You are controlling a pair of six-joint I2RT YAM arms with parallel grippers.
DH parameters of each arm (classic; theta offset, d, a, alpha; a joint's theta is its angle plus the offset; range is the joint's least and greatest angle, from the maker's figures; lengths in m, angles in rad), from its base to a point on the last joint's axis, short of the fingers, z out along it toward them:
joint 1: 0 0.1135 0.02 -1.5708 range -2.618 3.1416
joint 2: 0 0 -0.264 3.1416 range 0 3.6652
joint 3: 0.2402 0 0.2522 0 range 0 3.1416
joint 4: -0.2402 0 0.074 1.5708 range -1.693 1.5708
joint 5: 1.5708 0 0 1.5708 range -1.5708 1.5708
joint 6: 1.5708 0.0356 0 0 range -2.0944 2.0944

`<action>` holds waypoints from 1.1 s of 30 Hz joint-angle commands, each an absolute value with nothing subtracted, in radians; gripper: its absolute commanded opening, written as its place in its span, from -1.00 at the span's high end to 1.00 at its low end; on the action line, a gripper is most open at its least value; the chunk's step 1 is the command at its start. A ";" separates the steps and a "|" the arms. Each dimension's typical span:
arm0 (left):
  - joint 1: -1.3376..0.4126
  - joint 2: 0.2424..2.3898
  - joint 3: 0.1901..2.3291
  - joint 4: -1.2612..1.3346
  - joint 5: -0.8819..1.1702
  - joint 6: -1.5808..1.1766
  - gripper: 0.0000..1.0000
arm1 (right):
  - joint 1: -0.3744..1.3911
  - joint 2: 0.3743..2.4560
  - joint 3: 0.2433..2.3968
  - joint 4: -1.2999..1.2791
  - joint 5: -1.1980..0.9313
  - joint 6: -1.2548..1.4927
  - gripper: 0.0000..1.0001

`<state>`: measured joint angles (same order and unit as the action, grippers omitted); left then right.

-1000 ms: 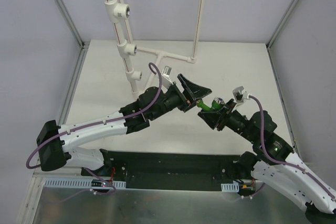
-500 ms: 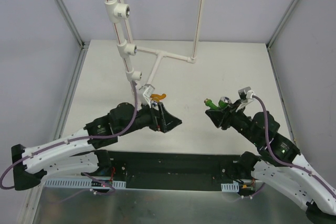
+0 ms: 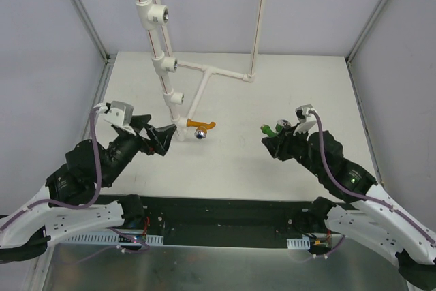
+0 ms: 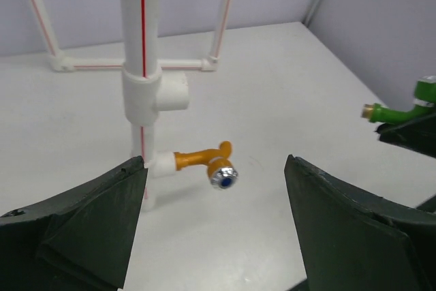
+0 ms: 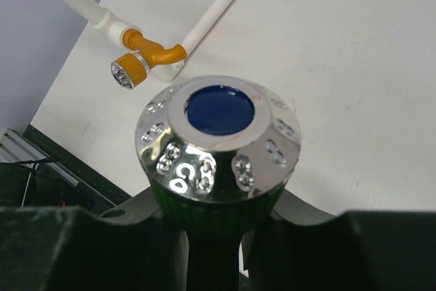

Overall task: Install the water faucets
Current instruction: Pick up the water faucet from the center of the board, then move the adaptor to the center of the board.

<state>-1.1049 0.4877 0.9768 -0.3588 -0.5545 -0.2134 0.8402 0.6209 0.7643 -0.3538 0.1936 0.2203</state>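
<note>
The orange faucet sticks out sideways from the lowest tee of the white pipe stand, silver end pointing to the near side. In the left wrist view the orange faucet joins a white fitting. My left gripper is open and empty, left of the faucet and apart from it; its jaws stand wide, pointing toward it. My right gripper is shut on the green faucet, held above the table at the right. Its silver end fills the right wrist view.
The pipe stand rises at the back left with three more tees showing metal threaded holes. A white cross pipe lies on the table behind. Frame posts and grey walls close in both sides.
My left arm has swung back from the table's middle to the left, uncovering the orange faucet at the lowest tee. My right gripper with the green faucet has shifted slightly.
</note>
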 commanded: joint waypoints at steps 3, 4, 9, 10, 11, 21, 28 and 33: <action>-1.091 0.546 1.029 -0.233 -0.663 0.159 -0.72 | 0.842 0.592 0.776 -0.290 0.173 0.235 1.00; -1.086 0.551 1.034 -0.215 -0.657 0.190 -0.72 | 0.842 0.588 0.773 -0.288 0.172 0.239 1.00; -0.993 0.644 1.075 -0.213 -0.588 0.193 -0.73 | 0.841 0.589 0.775 -0.305 0.169 0.242 1.00; -0.944 0.667 1.081 -0.221 -0.534 0.167 -0.72 | 0.841 0.589 0.776 -0.313 0.166 0.242 1.00; -0.898 0.690 1.091 -0.230 -0.478 0.135 -0.72 | 0.842 0.588 0.778 -0.316 0.164 0.242 1.00; -0.531 0.821 1.126 -0.164 -0.057 0.025 -0.72 | 0.841 0.569 0.761 -0.322 0.135 0.258 1.00; -0.263 0.902 1.126 -0.003 0.306 -0.152 -0.72 | 0.844 0.574 0.738 -0.295 0.153 0.198 1.00; -0.235 0.979 1.143 0.093 0.428 -0.216 -0.62 | 0.842 0.519 0.673 -0.167 0.152 0.120 1.00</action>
<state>-0.2447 0.9367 1.1000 -0.0505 0.2337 -0.1219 0.8402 0.5594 0.7006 -0.3103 0.1440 0.1982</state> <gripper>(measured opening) 0.839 0.353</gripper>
